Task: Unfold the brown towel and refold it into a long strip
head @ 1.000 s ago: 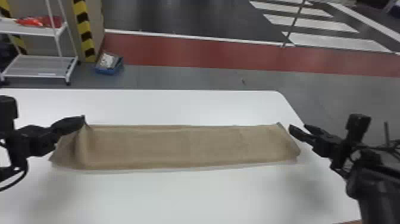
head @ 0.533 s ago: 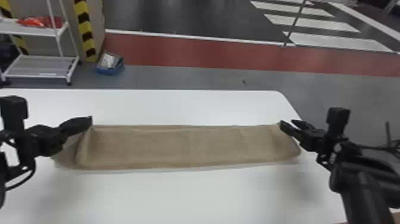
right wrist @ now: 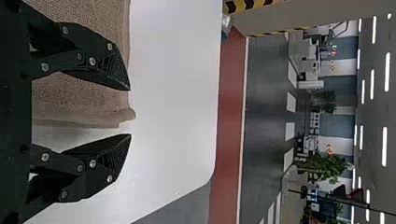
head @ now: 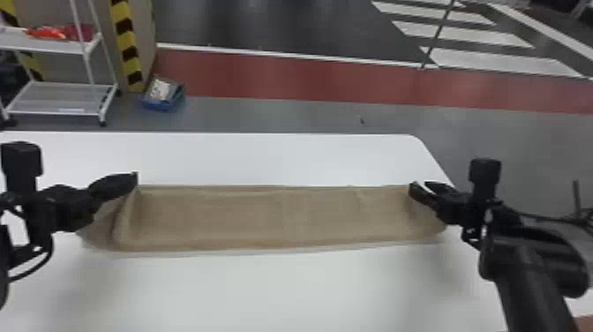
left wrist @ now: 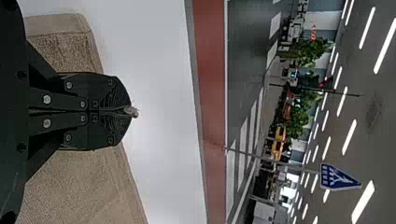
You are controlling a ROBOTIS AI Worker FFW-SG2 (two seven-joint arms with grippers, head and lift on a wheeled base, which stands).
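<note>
The brown towel (head: 264, 220) lies as a long strip across the white table. At its left end my left gripper (head: 135, 177) holds the far edge slightly raised, with a fold running toward the near side. In the left wrist view that gripper (left wrist: 127, 111) is shut, a bit of towel poking out at its tips. At the strip's far right corner is my right gripper (head: 419, 185). The right wrist view has this gripper (right wrist: 130, 112) open, the rolled corner of the towel (right wrist: 123, 114) between its spread fingers, untouched by either.
The white table (head: 273, 154) extends beyond the towel on its far and near sides, with a rounded far right corner. On the floor behind stand a white shelf rack (head: 57, 99) and a blue box (head: 162, 105).
My left gripper has moved a little to the right, drawing the towel's left end with it. The right gripper has moved left onto the far right corner.
</note>
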